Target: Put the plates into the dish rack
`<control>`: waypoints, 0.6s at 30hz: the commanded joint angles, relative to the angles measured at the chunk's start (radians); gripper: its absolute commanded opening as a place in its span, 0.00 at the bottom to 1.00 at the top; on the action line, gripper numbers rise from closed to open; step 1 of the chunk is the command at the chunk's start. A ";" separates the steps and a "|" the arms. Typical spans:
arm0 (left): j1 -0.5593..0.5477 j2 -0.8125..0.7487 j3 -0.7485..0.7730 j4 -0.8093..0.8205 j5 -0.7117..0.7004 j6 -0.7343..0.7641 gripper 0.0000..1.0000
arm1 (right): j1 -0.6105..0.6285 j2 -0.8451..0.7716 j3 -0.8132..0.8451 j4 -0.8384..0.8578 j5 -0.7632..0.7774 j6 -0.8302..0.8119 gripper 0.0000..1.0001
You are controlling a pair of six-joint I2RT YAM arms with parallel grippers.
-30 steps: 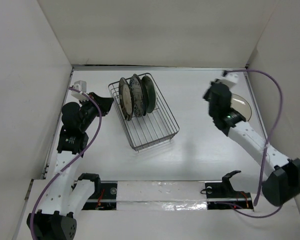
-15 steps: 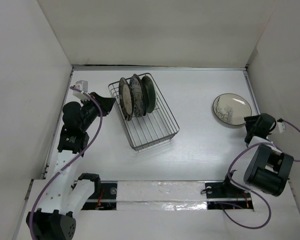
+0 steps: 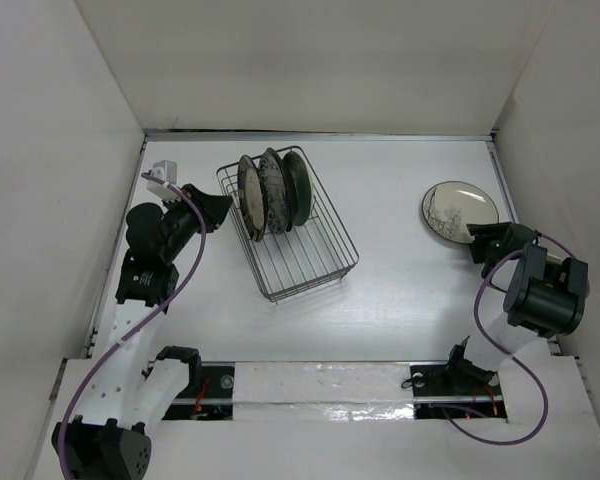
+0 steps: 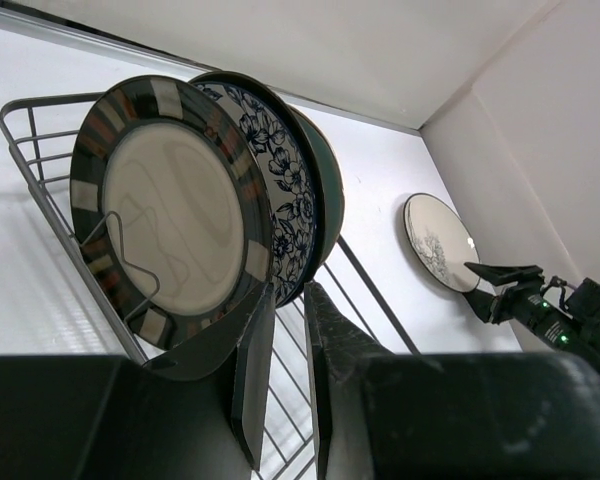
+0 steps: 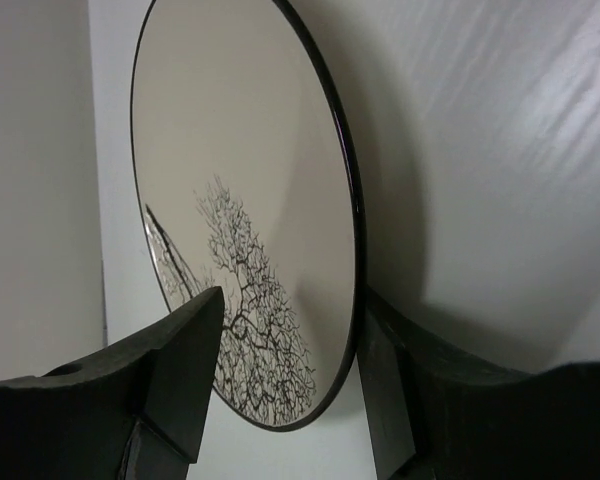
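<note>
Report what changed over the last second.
The right gripper came down to the cream branch plate at its near right; partly open, it now faces the plate's near rim. Left gripper, dish rack and its three plates stayed put.

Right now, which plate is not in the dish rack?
The cream plate with the branch motif, lying flat on the table before the right gripper. The brown-rimmed plate, floral plate and teal plate stand upright in the dish rack.
</note>
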 commanded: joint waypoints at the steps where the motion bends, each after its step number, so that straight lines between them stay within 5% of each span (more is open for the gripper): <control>1: -0.005 -0.020 0.017 0.031 -0.005 0.016 0.16 | 0.029 0.036 0.022 0.079 -0.048 0.048 0.58; 3: -0.005 -0.015 0.016 0.034 0.000 0.016 0.16 | 0.039 0.045 0.035 0.078 -0.027 0.059 0.55; 9: -0.005 -0.015 0.020 0.028 -0.008 0.019 0.16 | 0.049 0.059 0.039 0.108 -0.009 0.077 0.00; 18: -0.005 -0.007 0.008 0.044 0.003 0.013 0.16 | 0.197 -0.218 0.021 0.005 0.271 -0.100 0.00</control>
